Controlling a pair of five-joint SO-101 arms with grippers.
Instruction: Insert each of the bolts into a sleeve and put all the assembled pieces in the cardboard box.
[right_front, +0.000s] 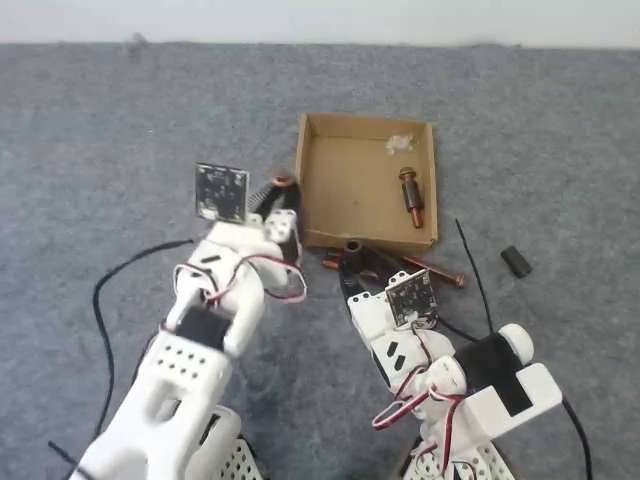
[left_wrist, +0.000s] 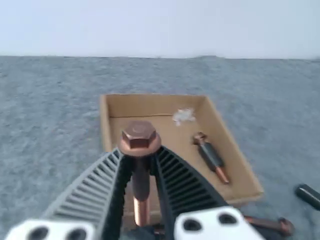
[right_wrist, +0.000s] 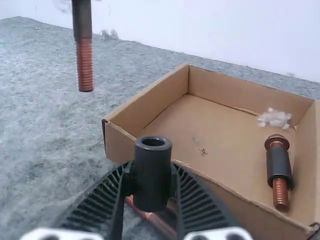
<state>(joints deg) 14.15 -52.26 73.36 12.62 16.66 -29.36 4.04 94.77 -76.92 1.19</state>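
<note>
at the left, the left gripper (left_wrist: 138, 156) pinches a copper hex-head bolt (left_wrist: 140, 137) upright, just beside the shallow brown cardboard box (right_front: 303, 190). in the box lie one assembled bolt-and-sleeve piece (right_front: 411, 196) and a white scrap (right_front: 400, 144). the right gripper (right_wrist: 150, 184) clamps a black cylindrical sleeve (right_wrist: 152, 152) upright, near the box's front wall. we judge one piece done; loose copper bolts (right_front: 437, 268) and a spare black sleeve (right_front: 515, 261) remain on the grey carpet (right_front: 100, 150).
</note>
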